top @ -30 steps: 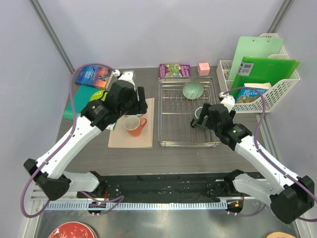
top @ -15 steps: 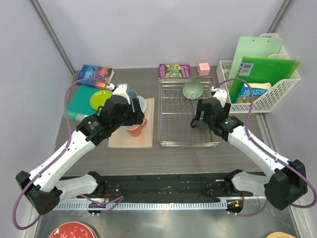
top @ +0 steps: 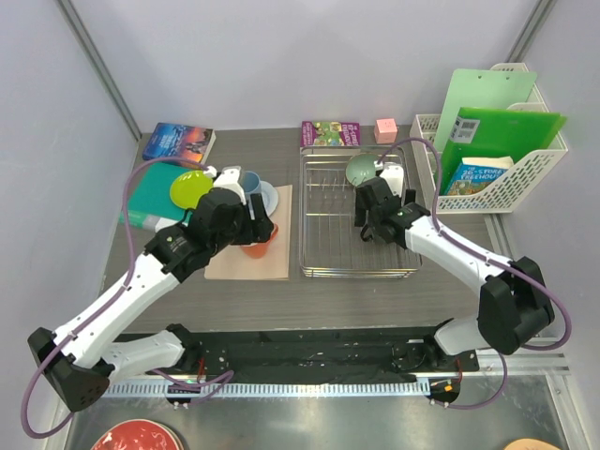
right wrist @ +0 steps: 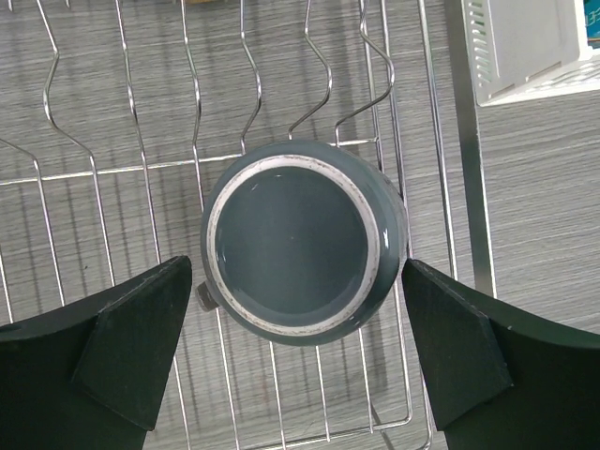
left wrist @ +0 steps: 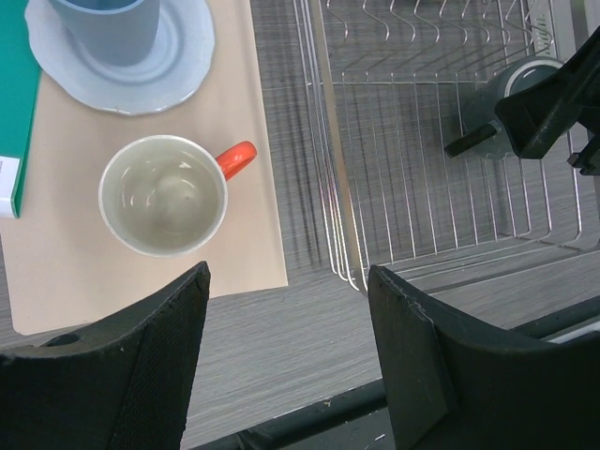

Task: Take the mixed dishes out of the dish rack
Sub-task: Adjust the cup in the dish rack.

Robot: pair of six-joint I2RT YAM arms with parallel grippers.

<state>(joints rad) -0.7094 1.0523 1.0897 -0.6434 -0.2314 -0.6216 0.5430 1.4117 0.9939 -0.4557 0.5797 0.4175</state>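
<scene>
The silver wire dish rack [top: 328, 239] holds a sage-green bowl [top: 364, 169] at its far end and a dark grey-blue mug [right wrist: 305, 242]. My right gripper [right wrist: 296, 309] hangs open above that mug, one finger on each side, not touching; in the top view the right gripper [top: 369, 225] hides the mug. My left gripper [left wrist: 291, 375] is open and empty above the mat. The orange handled mug [left wrist: 164, 194] stands upright on the tan mat [left wrist: 56, 272]. The light blue cup [left wrist: 103, 23] sits on the white plate [left wrist: 178, 66]. The lime-green plate [top: 190, 187] lies on a teal book.
A white slotted basket [top: 525, 178] with green folders and a book stands right of the rack. Books [top: 178, 142] [top: 329, 133] and a pink cube [top: 385, 129] lie along the back. A red plate [top: 136, 437] shows below the table front.
My left arm has moved nearer and lower, uncovering the lime-green plate and covering the orange mug. My right gripper has moved left and farther back over the grey-blue mug.
</scene>
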